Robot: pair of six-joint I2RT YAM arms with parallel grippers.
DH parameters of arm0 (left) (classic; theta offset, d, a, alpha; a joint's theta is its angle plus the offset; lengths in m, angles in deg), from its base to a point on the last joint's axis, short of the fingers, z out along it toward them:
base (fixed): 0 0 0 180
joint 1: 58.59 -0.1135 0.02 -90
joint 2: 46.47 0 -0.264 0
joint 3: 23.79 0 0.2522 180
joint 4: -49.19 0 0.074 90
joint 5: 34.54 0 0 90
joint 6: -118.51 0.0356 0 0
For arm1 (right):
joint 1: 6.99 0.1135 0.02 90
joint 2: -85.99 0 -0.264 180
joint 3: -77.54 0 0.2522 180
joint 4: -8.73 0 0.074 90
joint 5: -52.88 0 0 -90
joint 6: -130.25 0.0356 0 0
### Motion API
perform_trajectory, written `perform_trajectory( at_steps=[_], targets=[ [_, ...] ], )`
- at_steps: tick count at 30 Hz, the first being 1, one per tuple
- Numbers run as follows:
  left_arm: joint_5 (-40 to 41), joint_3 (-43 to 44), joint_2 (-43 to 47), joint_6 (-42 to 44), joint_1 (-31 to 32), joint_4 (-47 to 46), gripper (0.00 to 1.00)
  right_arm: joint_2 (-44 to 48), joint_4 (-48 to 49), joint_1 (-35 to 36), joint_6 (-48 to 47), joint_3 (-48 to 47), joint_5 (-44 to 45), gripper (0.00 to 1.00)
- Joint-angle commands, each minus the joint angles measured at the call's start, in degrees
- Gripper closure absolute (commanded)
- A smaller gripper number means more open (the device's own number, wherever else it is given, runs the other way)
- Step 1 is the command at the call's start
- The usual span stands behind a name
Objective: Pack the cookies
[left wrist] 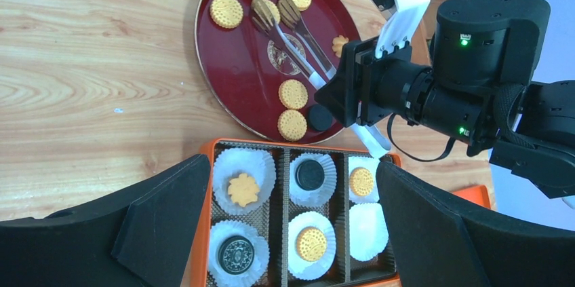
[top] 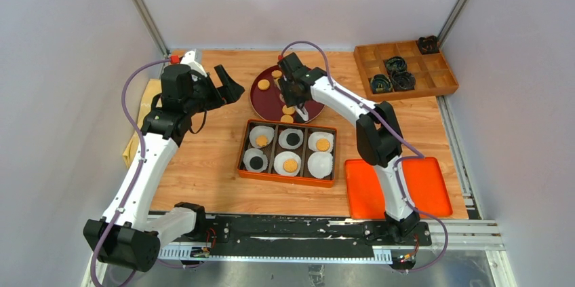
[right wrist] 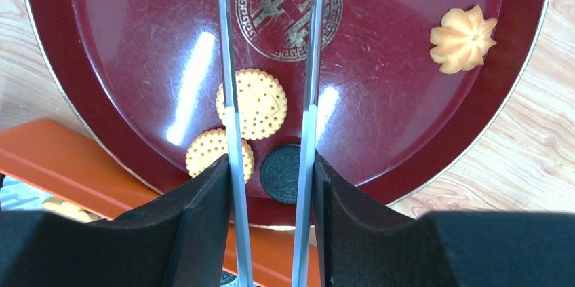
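Observation:
Several cookies lie on a dark red round plate (top: pixel 266 102): tan ones (left wrist: pixel 226 11) (left wrist: pixel 293 93), a black one (left wrist: pixel 319 117) and a knobbly orange-brown one (right wrist: pixel 464 37). My right gripper (top: pixel 296 91) is shut on metal tongs (left wrist: pixel 302 53) over the plate; their tips lie on either side of a tan cookie (left wrist: pixel 269 10) at the plate's far side. The orange box (top: pixel 243 158) holds six white paper cups; five hold a cookie, for example a black one (left wrist: pixel 310 174), and one cup (left wrist: pixel 369 229) is empty. My left gripper (left wrist: pixel 291 165) is open and empty in the air left of the plate.
An orange lid (top: pixel 397 188) lies right of the box. A wooden compartment tray (top: pixel 407 70) with dark items stands at the back right. A yellow cloth (top: pixel 139 121) lies at the left edge. Grey walls enclose the table.

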Motion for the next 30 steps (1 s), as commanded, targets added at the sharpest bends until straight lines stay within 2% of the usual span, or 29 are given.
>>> perform_trajectory(
  at_steps=[1,10,19,25,30],
  targets=[
    [-0.22,0.28,0.25,0.62,-0.51,0.22,0.00,4.55,-0.94,-0.47,-0.31,2.35,1.56,0.96],
    [-0.92,-0.31,0.41,0.15,-0.51,-0.31,0.00,14.00,-1.55,-0.37,-1.04,8.81,5.00,1.00],
    [-2.38,-1.35,-0.03,-0.84,-0.51,-1.89,0.00,35.11,-5.06,1.37,-0.66,22.69,5.90,1.00],
    [-2.62,-2.40,0.04,-0.63,-0.51,-2.55,0.00,51.91,-10.48,7.72,0.72,34.12,7.88,1.00],
    [-3.88,-2.70,0.01,-1.52,-0.51,-3.18,0.00,59.31,-19.22,14.04,7.05,40.35,9.41,1.00]
  ],
)
